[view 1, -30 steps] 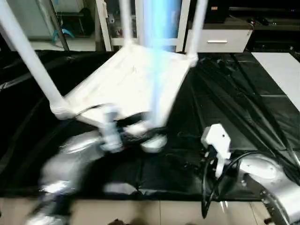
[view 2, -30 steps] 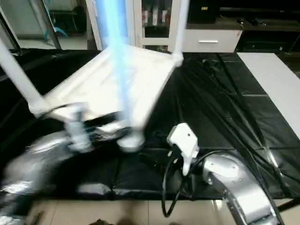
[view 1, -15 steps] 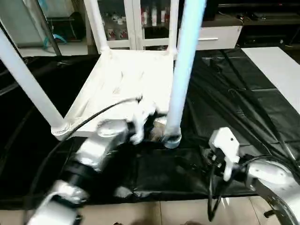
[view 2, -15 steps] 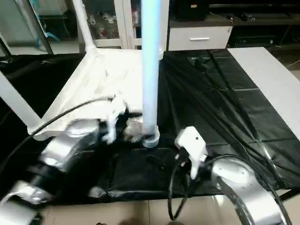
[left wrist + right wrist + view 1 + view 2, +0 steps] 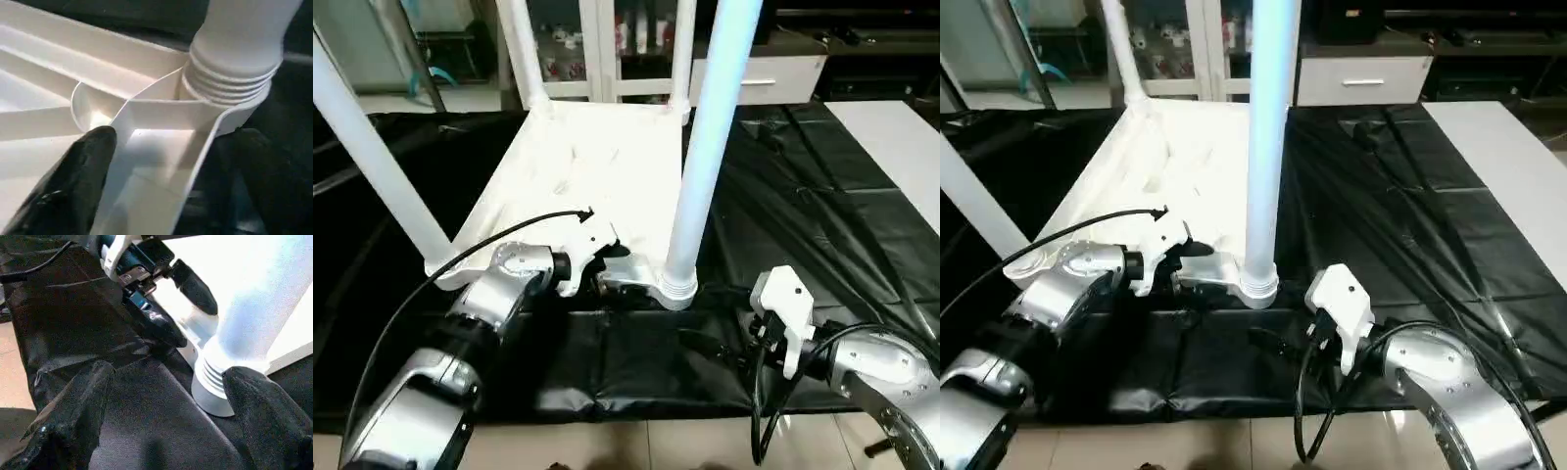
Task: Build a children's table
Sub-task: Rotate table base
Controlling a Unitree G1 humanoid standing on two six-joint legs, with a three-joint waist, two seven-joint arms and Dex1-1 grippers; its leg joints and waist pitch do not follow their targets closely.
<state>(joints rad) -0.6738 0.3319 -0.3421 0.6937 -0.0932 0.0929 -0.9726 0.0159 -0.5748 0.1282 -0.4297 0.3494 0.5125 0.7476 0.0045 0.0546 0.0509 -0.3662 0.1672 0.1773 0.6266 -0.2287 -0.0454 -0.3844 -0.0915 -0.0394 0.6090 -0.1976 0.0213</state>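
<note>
The children's table lies upside down on the black cover, its white ribbed tabletop (image 5: 597, 166) facing up. Four white legs stand in the corner sockets; the near right leg (image 5: 705, 147) rises in front of me. My left gripper (image 5: 176, 142) is open and straddles the tabletop's near rim next to that leg's socket (image 5: 230, 93). One black finger (image 5: 83, 181) sits inside over the ribs, the other (image 5: 264, 181) outside. My right gripper (image 5: 168, 374) hangs open over the black cover, a little right of the socket, with nothing between its fingers.
A white glass-door cabinet (image 5: 607, 39) and a white drawer unit (image 5: 773, 78) stand behind the table. A white panel (image 5: 901, 147) lies at the far right. The black cover's front edge (image 5: 607, 411) meets tiled floor close to me. A black cable (image 5: 509, 240) runs along my left forearm.
My left arm has come down to the tabletop's near rim, and its fingers now straddle it. The camera has shifted. The right arm has hardly moved.
</note>
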